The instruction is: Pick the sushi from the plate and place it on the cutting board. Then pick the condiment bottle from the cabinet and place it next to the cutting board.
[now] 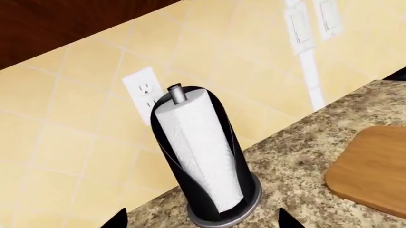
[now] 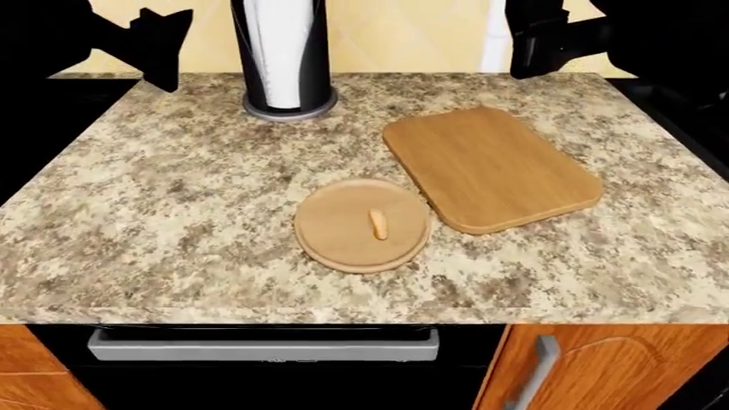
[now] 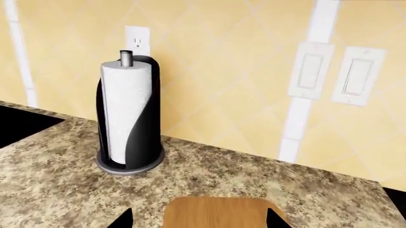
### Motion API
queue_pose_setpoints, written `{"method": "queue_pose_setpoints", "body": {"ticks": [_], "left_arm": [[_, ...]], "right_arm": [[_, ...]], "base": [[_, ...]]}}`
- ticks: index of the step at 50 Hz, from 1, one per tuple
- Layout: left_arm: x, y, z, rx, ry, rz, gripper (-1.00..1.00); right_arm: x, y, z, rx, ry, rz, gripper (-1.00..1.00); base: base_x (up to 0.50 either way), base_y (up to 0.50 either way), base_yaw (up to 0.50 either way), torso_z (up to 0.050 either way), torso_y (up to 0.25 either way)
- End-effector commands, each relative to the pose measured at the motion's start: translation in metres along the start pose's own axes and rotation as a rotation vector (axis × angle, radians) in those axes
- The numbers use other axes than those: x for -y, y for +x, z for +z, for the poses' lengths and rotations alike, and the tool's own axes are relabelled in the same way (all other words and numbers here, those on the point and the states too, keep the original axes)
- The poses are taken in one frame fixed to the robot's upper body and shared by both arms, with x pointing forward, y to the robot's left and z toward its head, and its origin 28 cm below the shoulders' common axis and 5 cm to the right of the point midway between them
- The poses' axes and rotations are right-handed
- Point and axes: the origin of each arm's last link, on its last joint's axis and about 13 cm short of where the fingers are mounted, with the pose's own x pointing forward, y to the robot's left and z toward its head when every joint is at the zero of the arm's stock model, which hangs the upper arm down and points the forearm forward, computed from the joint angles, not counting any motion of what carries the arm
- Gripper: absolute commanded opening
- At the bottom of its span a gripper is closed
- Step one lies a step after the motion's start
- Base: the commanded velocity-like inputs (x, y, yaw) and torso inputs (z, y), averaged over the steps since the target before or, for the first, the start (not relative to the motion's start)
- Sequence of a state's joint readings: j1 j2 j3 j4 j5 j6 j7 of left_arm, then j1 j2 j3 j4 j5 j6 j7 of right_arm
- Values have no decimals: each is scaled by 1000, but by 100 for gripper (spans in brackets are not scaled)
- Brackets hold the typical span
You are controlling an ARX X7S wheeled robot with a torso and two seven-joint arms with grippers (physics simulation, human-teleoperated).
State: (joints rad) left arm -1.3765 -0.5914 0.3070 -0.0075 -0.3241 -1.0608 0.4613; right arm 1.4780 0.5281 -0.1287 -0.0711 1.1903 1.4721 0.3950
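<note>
The tiny orange-tan sushi (image 2: pixel 378 225) lies in the middle of the round light-wood plate (image 2: pixel 330 239) near the counter's front. The darker rectangular cutting board (image 2: pixel 492 166) lies just right of and behind the plate; it also shows in the left wrist view (image 1: pixel 374 166) and the right wrist view (image 3: pixel 219 213). My left gripper (image 2: pixel 163 44) hangs open and empty over the back left of the counter, with only its fingertips (image 1: pixel 120 219) showing in its wrist view. My right gripper (image 2: pixel 535 43) hangs open and empty above the board's far side. The condiment bottle is out of view.
A tall black paper-towel holder (image 2: pixel 285 60) stands at the back of the granite counter (image 2: pixel 171 213), between the grippers. The tiled wall behind carries an outlet (image 1: pixel 142 88) and switches (image 3: pixel 333 73). A dark cabinet underside (image 1: pixel 63 23) hangs above. A drawer handle (image 2: pixel 262 346) and a cabinet door (image 2: pixel 592 367) are below the counter's front edge.
</note>
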Motion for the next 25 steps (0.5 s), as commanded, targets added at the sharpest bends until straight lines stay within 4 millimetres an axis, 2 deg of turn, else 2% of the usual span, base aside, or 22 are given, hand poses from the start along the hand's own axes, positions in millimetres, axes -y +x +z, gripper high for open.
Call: {"method": "queue_pose_setpoints", "body": {"ticks": [1,9,15,18,25], "left_arm": [[-3,1,-1,-7,-2,4,100],[-2,-1,-6,-11,-8,5,100],[1,-6,-11,-8,-10,-2,100],[1,-8,-11,-1,-17,0,100],[3,-11,-16,-2,-31,4,100]], "right_arm": [[0,0,-2,-10,6,1,100],[-4,-2,-8,-8,11,8,100],[-13,-6,-20,-16,-18,-48,100],[-24,-16,-25,-87,13,-106,100],[-53,-49,-36,-186,47,5,100]], "base": [[441,0,0,0,0],[445,0,0,0,2],[0,0,0,0,0],[0,0,0,0,0],[0,0,0,0,0]]}}
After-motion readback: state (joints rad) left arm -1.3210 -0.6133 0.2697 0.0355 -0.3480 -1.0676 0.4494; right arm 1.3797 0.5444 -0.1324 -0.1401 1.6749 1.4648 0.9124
